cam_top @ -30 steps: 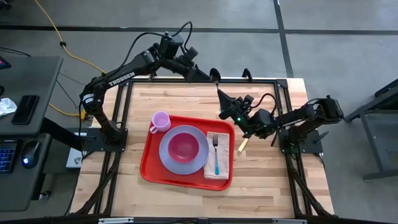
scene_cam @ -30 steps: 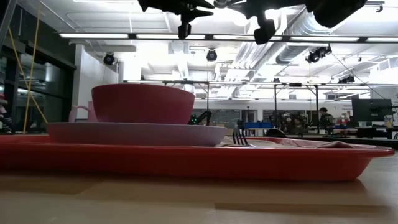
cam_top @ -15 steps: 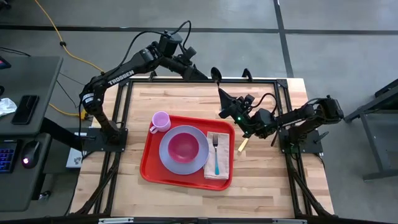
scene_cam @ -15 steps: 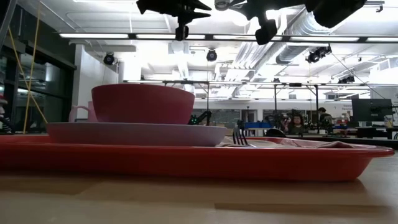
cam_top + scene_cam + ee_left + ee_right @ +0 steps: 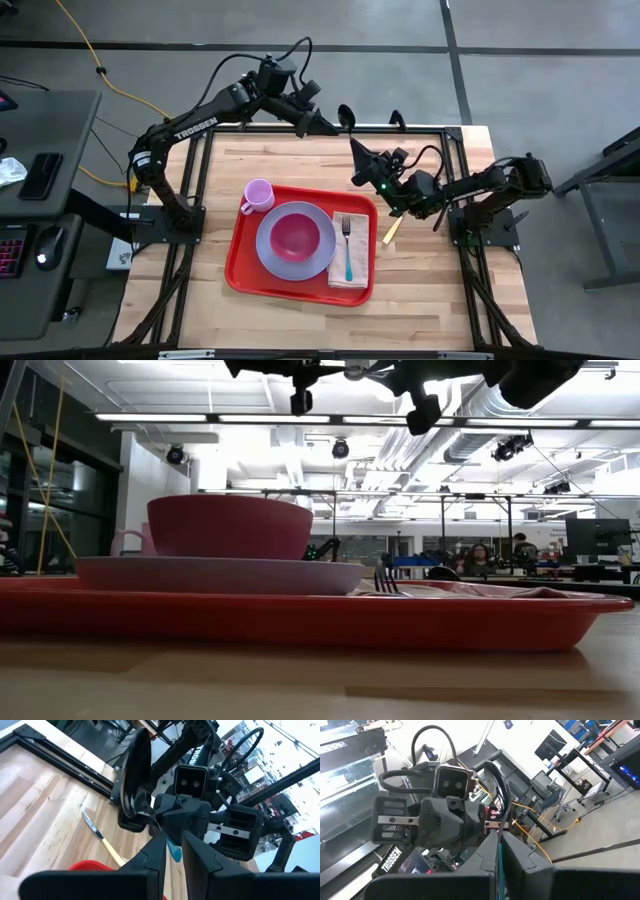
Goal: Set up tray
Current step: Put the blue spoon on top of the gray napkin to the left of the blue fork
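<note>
The red plastic tray (image 5: 240, 268), a flat rectangle with rounded corners and a low raised rim, lay near the middle of the pale wood-plank desk (image 5: 440, 300). On it sat a round lavender plate (image 5: 268, 254) carrying a smooth magenta bowl (image 5: 296, 235). A small pink mug (image 5: 258, 194) stood at the tray's far left corner. A beige napkin (image 5: 358, 270) lay on the right side of the tray, under a fork (image 5: 347, 245) with a metal head and a teal handle. Just off the tray's right edge a knife (image 5: 390, 232) with a light wooden handle rested on the desk.

The left end effector (image 5: 337, 124) hovered over the desk's far edge, its dark fingers (image 5: 157, 857) partly open. The right end effector (image 5: 356, 157) hung above the tray's far right corner, its fingers (image 5: 487, 855) nearly closed on a teal sliver (image 5: 499, 855).
</note>
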